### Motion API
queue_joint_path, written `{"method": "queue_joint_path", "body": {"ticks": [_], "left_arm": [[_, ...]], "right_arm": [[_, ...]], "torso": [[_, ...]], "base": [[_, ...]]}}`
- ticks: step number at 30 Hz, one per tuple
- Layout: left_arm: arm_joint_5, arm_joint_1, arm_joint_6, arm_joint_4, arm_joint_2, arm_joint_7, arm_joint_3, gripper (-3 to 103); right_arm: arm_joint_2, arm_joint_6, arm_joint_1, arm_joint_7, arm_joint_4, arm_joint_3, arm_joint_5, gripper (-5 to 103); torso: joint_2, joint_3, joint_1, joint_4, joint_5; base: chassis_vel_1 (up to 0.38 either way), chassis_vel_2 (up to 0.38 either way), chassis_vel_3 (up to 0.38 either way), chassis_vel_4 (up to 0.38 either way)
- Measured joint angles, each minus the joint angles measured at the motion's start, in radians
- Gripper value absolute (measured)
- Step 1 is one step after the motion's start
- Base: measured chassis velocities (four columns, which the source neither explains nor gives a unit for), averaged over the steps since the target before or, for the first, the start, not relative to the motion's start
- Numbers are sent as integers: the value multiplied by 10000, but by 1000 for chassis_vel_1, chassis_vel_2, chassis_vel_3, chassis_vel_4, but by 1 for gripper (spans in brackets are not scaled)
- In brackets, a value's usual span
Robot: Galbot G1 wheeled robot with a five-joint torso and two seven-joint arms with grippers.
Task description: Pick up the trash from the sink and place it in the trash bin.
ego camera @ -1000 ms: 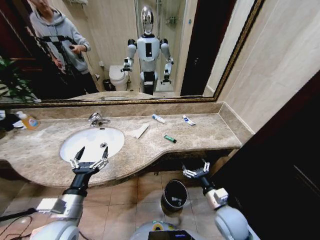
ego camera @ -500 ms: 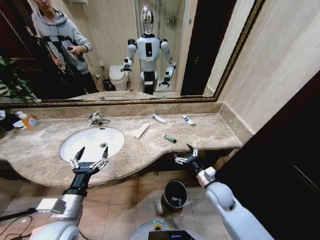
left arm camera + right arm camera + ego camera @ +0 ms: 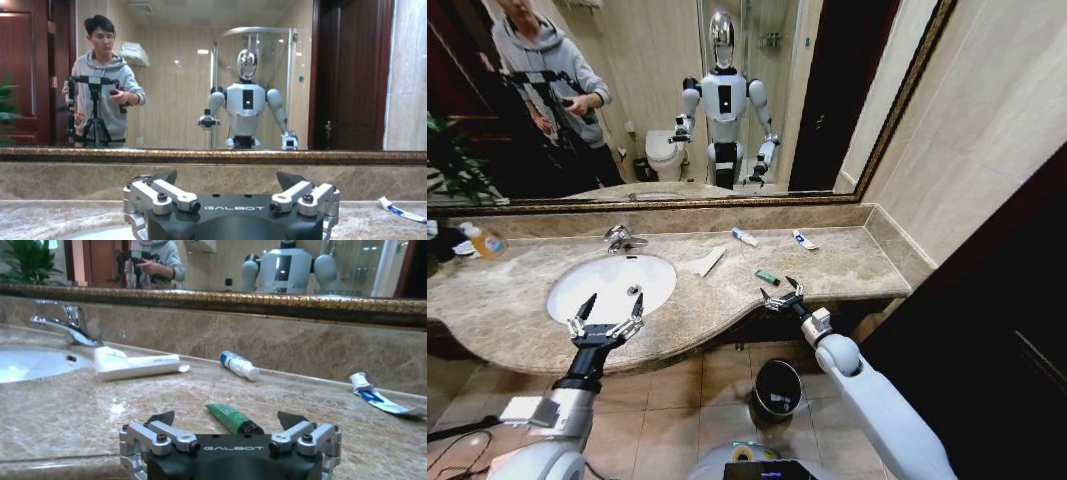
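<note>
The trash lies on the marble counter right of the white sink (image 3: 597, 290): a folded white paper (image 3: 708, 262), a white tube with blue marks (image 3: 744, 237), a flattened tube (image 3: 804, 240) and a short green stick (image 3: 767, 277). My right gripper (image 3: 782, 294) is open at the counter's front edge, just short of the green stick (image 3: 230, 418), which lies between its spread fingertips in the right wrist view. The left gripper (image 3: 607, 318) hangs open over the sink's front rim. On the floor below the counter stands the black trash bin (image 3: 777, 388).
A chrome faucet (image 3: 620, 238) stands behind the basin, and a yellow-orange soap bottle (image 3: 484, 242) at the far left. A large mirror (image 3: 677, 100) runs along the back wall. A dark door or panel (image 3: 987, 330) closes off the right side.
The right arm has moved across and slightly down to the counter's front edge, toward the green stick. The left arm has stayed put.
</note>
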Motion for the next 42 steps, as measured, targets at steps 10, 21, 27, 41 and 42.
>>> {"method": "queue_joint_path", "body": {"ticks": [10,21,27,41,42], "left_arm": [[0,0,0,0,0,0,0,100],[0,0,0,0,0,0,0,100],[0,0,0,0,0,0,0,100],[0,0,0,0,0,0,0,100],[0,0,0,0,0,0,0,100]], "right_arm": [[286,-27,911,9,-1217,-476,-58,85],[288,-2,948,-53,-1302,-507,-70,47],[187,-23,901,-46,-1218,-411,-21,31],[-19,-59,571,-93,-591,-167,125,21],[-50,-67,529,-101,-499,-137,151,21]], "torso": [[0,-1,0,0,0],[2,-2,-3,1,1],[1,0,0,1,1],[0,0,0,0,0],[0,0,0,0,1]], "base": [[0,0,0,0],[0,0,0,0],[0,0,0,0],[0,0,0,0],[0,0,0,0]]}}
